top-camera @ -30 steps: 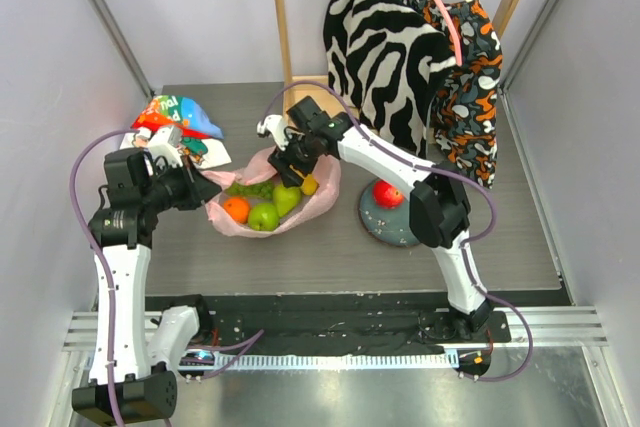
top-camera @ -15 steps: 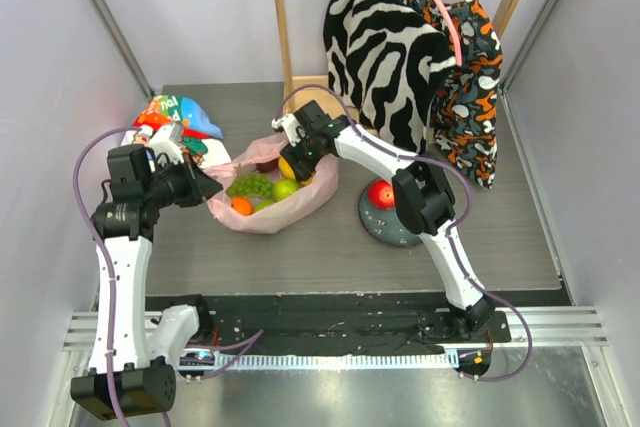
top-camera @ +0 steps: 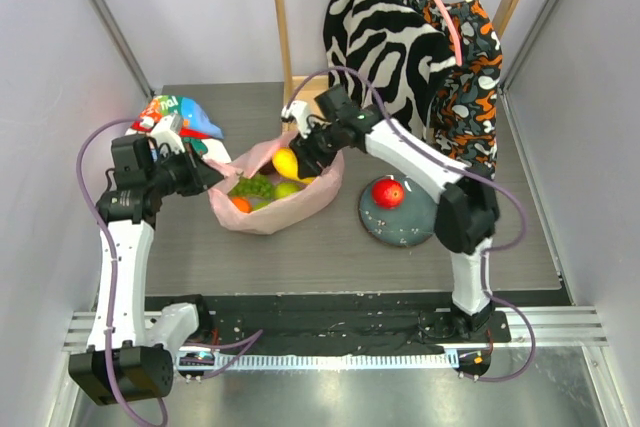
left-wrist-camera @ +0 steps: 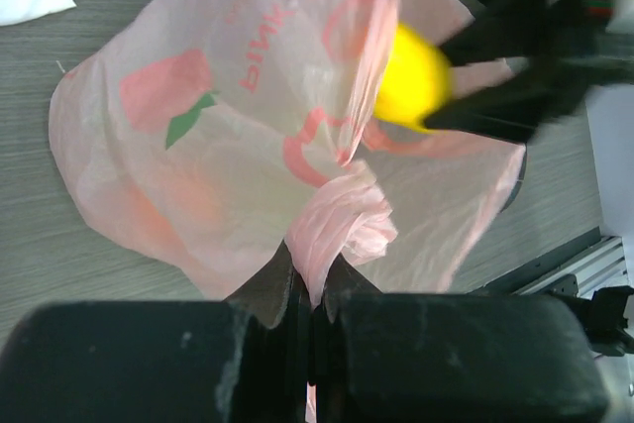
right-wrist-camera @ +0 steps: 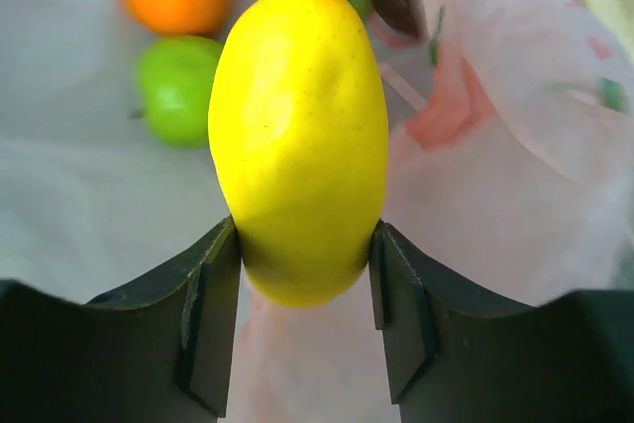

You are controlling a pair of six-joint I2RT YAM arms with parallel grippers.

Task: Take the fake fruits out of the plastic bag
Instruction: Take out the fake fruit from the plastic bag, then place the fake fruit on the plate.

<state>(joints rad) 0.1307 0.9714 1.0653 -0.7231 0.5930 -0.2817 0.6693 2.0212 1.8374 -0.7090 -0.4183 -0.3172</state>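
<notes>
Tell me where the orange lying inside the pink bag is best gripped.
Probably across its round middle, coming down from above through the open mouth of the plastic bag: the orange is a plain ball, bag wall hugs its near side, and the grapes crowd its far side.

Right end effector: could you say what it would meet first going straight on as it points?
Probably the bag, its inner wall by the green fruit; the yellow fruit hides the exact line.

Reddish lettering on the plastic bag [left-wrist-camera: 248,116], seen back to front, seems to read "PINK".
</notes>
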